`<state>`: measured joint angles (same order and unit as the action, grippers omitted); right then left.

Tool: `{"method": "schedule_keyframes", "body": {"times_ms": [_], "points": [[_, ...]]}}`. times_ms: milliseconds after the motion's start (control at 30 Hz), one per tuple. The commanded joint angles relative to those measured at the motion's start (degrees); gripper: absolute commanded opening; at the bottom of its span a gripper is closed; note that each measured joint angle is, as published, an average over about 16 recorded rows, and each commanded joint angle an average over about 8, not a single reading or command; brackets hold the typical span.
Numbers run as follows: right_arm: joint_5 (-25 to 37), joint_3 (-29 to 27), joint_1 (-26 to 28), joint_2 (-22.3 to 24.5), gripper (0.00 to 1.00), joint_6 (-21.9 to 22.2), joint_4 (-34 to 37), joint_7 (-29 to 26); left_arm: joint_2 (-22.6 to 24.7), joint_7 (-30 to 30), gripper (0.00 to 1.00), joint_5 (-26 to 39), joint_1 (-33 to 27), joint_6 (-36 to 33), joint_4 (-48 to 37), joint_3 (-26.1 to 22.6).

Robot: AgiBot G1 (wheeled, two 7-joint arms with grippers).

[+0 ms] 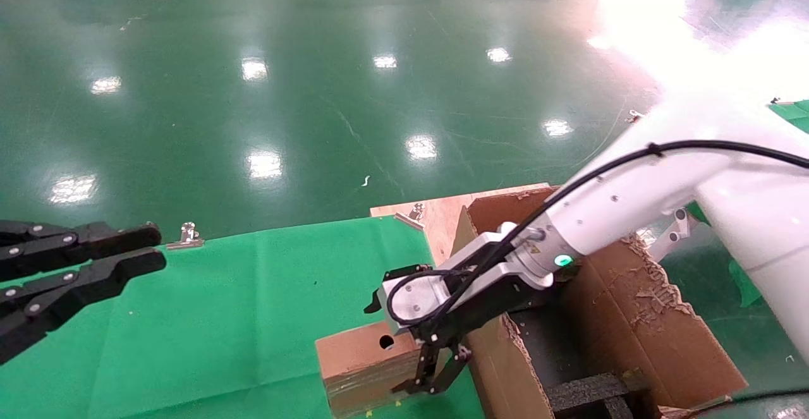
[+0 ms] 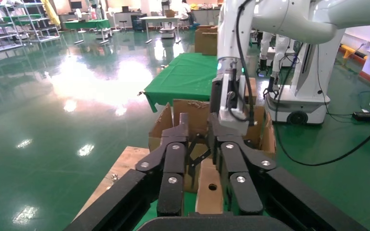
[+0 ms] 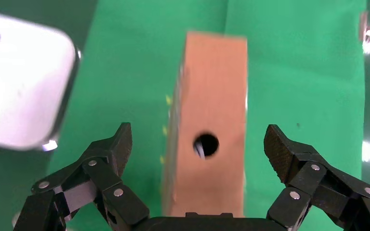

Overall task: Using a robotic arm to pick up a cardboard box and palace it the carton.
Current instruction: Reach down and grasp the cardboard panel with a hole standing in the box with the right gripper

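Right gripper (image 3: 198,144) (fingers spread wide) straddles the cardboard box (image 3: 212,120) without touching, beside the carton (image 1: 632,318).

The cardboard box (image 1: 363,368) was just inside the head view's lower edge, its near end in sight. The carton (image 1: 638,318) ran past that same edge. The left gripper (image 1: 95,267) showed only its fingers, the arm out of frame.

Right gripper (image 1: 433,368): on white robotic arm (image 1: 638,204), pointed downward, jaws spread wide. Left gripper (image 1: 152,248): held level at far left, jaws slightly parted, idle.
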<state>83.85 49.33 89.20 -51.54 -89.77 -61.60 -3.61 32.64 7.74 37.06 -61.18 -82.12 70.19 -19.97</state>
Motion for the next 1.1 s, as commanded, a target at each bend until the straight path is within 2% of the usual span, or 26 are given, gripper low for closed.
{"method": "schedule_keyframes", "body": {"times_ms": [33, 167, 333, 367, 433, 600, 633, 1100], "points": [[2.3, 1.64, 1.43, -1.24, 1.0, 0.07, 0.69, 0.94, 0.0, 0.0, 0.0, 0.0, 0.0, 0.0, 0.0, 0.0], [4.53, 3.55, 2.79, -2.74, 1.0, 0.36, 1.33, 2.22, 0.0, 0.0, 0.02, 0.0, 0.0, 0.0, 0.0, 0.0], [6.11, 5.05, 3.73, -3.96, 1.0, 0.58, 1.9, 3.19, 0.0, 0.0, 0.65, 0.0, 0.0, 0.0, 0.0, 0.0], [6.46, 5.35, 3.92, -4.17, 0.92, 0.59, 1.94, 3.35, 0.0, 0.0, 0.77, -0.01, 0.0, 0.0, 0.0, 0.0], [6.97, 5.8, 4.22, -4.48, 0.68, 0.62, 1.98, 3.55, 0.0, 0.0, 1.0, -0.02, 0.01, 0.01, -0.01, 0.0], [7.58, 6.3, 4.58, -4.79, 0.06, 0.64, 1.99, 3.77, -0.01, 0.0, 1.0, -0.03, 0.01, 0.02, -0.01, 0.0], [7.54, 6.26, 4.55, -4.76, 0.01, 0.64, 1.98, 3.76, -0.01, 0.0, 1.0, -0.03, 0.01, 0.02, -0.01, 0.0], [6.84, 5.67, 4.12, -4.38, 0.0, 0.6, 1.93, 3.61, -0.01, 0.0, 1.0, -0.03, 0.01, 0.02, -0.01, 0.0]]}}
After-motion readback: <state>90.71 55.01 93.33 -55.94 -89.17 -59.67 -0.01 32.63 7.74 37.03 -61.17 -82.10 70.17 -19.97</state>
